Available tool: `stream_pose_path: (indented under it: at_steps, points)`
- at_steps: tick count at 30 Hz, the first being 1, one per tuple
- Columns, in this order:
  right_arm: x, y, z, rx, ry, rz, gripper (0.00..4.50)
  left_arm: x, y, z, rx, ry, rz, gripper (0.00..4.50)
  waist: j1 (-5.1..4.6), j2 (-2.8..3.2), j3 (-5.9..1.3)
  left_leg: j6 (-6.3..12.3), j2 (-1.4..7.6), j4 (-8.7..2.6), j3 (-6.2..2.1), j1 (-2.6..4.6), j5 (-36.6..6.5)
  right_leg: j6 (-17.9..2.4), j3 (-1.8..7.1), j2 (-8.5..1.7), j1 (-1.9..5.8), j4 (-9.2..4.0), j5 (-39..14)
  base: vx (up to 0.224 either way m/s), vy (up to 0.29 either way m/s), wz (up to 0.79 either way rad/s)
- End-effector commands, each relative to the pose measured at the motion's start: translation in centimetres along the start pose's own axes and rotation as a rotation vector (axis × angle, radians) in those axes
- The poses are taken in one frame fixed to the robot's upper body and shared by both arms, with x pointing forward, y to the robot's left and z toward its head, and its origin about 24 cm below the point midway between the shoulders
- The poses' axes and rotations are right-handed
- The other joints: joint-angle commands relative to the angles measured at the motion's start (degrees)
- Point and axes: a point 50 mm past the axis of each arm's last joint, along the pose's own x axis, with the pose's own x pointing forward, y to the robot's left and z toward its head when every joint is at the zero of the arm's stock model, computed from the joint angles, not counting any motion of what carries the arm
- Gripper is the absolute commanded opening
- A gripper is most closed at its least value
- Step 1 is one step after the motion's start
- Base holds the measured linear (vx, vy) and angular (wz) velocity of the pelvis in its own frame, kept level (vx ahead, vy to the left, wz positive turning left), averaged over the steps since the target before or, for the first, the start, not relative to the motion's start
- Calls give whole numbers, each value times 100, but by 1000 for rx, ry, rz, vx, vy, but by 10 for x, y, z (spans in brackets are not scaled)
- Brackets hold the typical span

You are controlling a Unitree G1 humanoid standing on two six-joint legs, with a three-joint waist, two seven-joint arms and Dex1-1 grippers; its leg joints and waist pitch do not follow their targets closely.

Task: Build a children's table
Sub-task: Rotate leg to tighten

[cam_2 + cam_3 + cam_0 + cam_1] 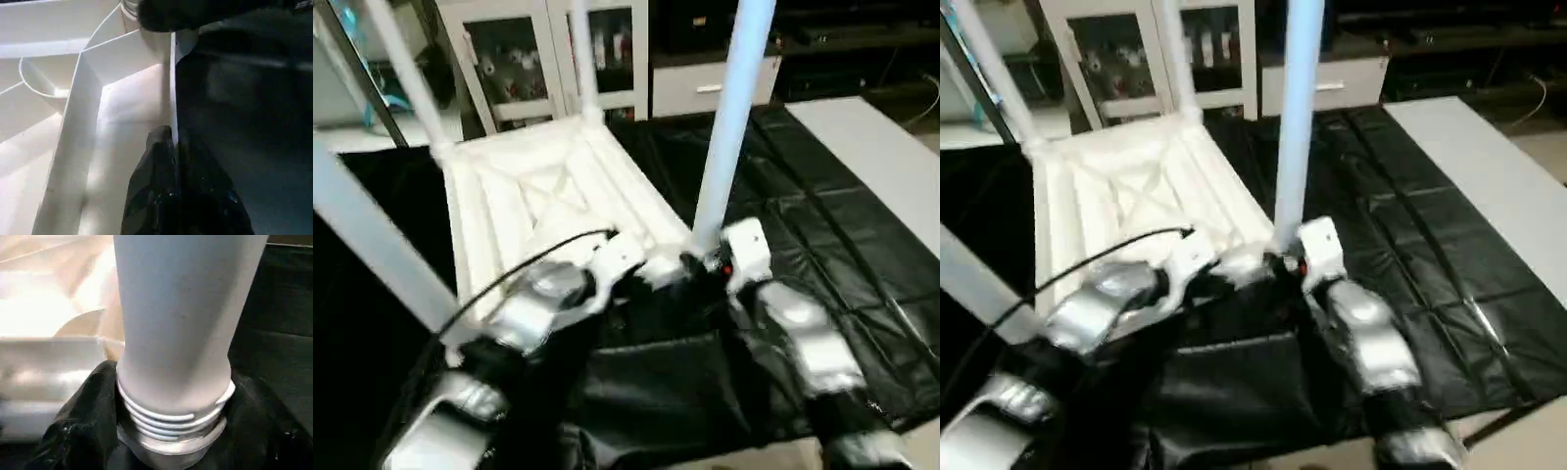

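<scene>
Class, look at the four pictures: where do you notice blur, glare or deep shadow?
Left eye view: the near table leg is smeared by blur, as are the forearms. Left wrist view: the tabletop is brightly lit, while the black table cover sinks into shadow. Right wrist view: glare washes out the tabletop's ribs; the leg's threaded end is sharp.

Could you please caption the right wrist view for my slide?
Right gripper holding a white leg by its threaded base beside the upturned tabletop.

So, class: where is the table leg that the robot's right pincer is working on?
In the head views, the leg stands upright at the near right corner of the upturned tabletop, its threaded base between the right pincer's fingers.
</scene>
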Motion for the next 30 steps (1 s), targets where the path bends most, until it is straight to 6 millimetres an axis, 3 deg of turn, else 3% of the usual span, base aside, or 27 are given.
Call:
stream_pose_path:
  at_steps: [1,5,7,9,12,16,17,22,24,30]
  points:
    - [11,34,6,36,-39,71,273,18,-18,10,13,-18,-5,0,-9,-110,-288,-267,644,-607,-398,224,-2227,-1165,181,-415,-8,-552,-1588,0,0,0]
    - [10,43,12,55,-94,134,273,16,-18,12,29,-37,-28,0,-16,-107,-324,-196,666,-678,-401,188,-2002,-1122,141,-364,44,-494,-753,0,0,0]
    - [0,42,19,96,-155,215,273,9,-16,7,43,-35,-63,0,19,-116,-340,35,678,-658,-366,174,-1717,-1151,149,-400,52,-498,-418,0,0,0]
    - [-3,39,20,77,-167,212,329,7,-17,6,58,-43,-92,0,43,-152,-357,198,671,-624,-352,148,-1419,-1213,147,-421,74,-479,-220,0,0,0]
    - [-14,28,22,59,-180,248,349,0,-20,1,34,-45,-159,0,116,-152,-357,511,689,-583,-336,128,-1057,-1269,160,-452,87,-471,8,0,0,0]
    - [-33,6,25,11,-161,307,387,-13,-24,-5,33,-54,-289,0,139,-140,-349,647,708,-589,-338,142,-943,-1315,140,-413,80,-450,21,0,0,0]
    - [-39,1,25,-2,-149,342,398,-16,-24,-6,27,-51,-313,0,152,-132,-345,631,718,-597,-348,158,-957,-1300,133,-407,108,-453,-13,0,0,0]
    - [-72,-15,21,-140,-32,525,421,-35,-26,-10,29,-58,-451,0,284,-80,-322,404,740,-645,-313,250,-1258,-1252,150,-367,15,-465,-237,0,0,0]
    - [-83,-18,19,-172,7,593,421,-40,-24,-13,30,-37,-474,0,314,-87,-330,339,728,-649,-332,222,-1225,-1214,142,-381,74,-444,-46,0,0,0]
    - [-100,-17,17,-209,99,745,421,-50,-20,-16,42,-17,-512,0,271,-96,-314,273,729,-645,-335,198,-1377,-1330,160,-437,85,-477,-164,0,0,0]
